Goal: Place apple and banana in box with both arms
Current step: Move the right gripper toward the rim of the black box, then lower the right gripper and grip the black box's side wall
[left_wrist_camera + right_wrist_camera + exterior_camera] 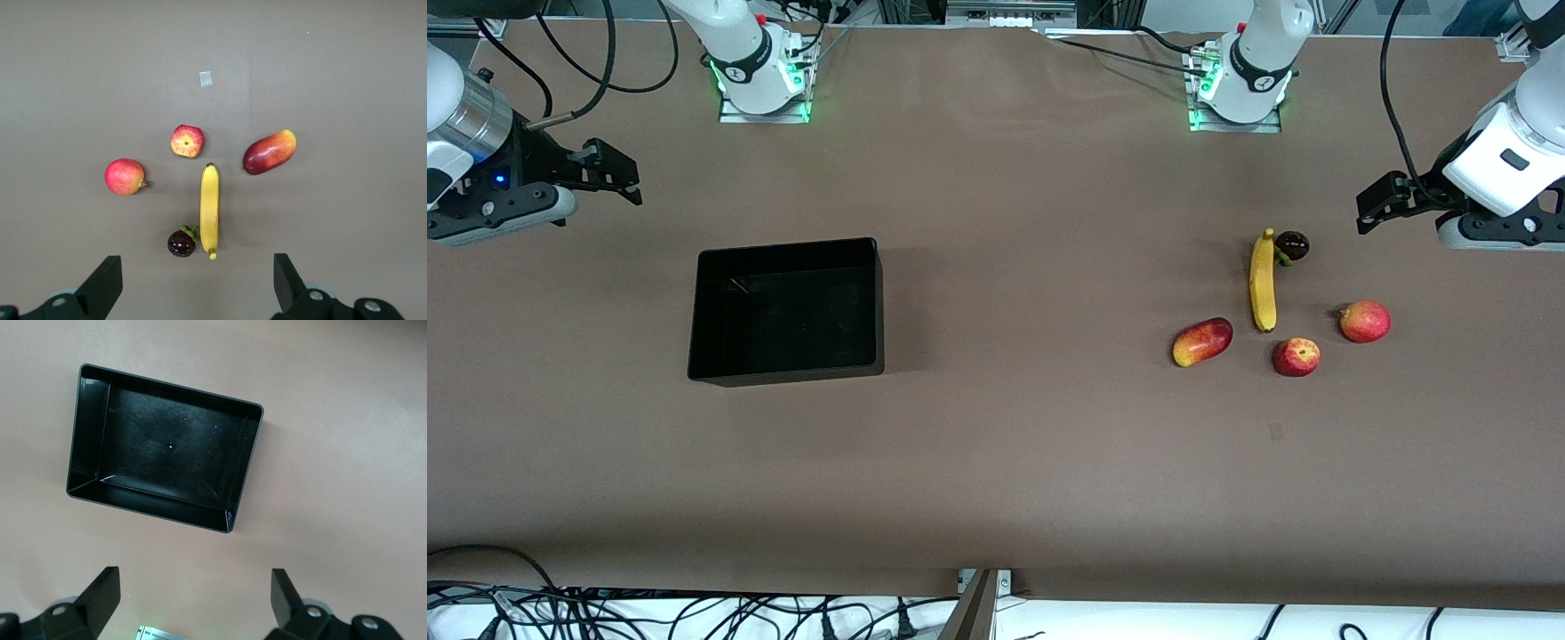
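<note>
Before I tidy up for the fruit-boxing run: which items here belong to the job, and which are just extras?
Job: apple, banana, box.
Extras: pinkish-red round fruit, red-and-yellow mango-like fruit, dark purple fruit beside the banana.

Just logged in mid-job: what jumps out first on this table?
The black box sits empty toward the right arm's end, with the open right gripper above it. At the left arm's end the banana, apple and three other fruits cluster under the open left gripper.
</note>
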You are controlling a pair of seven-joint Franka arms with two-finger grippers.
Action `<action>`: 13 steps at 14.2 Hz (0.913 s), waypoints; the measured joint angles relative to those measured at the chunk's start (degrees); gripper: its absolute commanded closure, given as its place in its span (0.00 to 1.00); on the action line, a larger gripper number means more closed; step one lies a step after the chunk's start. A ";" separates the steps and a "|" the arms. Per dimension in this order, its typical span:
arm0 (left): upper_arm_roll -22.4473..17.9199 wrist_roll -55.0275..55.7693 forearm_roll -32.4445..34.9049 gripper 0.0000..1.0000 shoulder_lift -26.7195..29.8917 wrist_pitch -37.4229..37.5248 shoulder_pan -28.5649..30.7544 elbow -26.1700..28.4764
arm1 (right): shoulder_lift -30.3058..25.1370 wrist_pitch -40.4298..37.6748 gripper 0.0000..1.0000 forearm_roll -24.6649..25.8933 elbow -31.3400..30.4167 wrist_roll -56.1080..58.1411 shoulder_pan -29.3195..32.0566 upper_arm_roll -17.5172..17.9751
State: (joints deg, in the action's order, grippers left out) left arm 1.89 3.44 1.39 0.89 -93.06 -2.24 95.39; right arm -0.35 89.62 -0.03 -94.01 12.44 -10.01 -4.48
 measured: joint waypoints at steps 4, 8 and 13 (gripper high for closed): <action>0.01 0.00 0.00 0.00 0.00 0.00 0.00 0.00 | 0.01 -0.01 0.00 0.00 0.00 0.00 0.00 0.02; 0.01 0.00 0.00 0.00 0.00 0.00 0.00 0.00 | 0.41 -0.13 0.00 0.03 -0.38 -0.70 0.00 0.04; 0.02 0.00 0.00 0.00 0.00 0.00 0.00 -0.01 | 2.79 5.51 0.00 0.06 -6.34 -5.26 0.14 0.00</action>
State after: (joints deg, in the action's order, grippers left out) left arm 1.91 3.44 1.39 0.89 -93.06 -2.24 95.39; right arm 2.45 95.13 0.03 -100.36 7.18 -9.87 -4.48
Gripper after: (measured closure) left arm 0.000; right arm 0.000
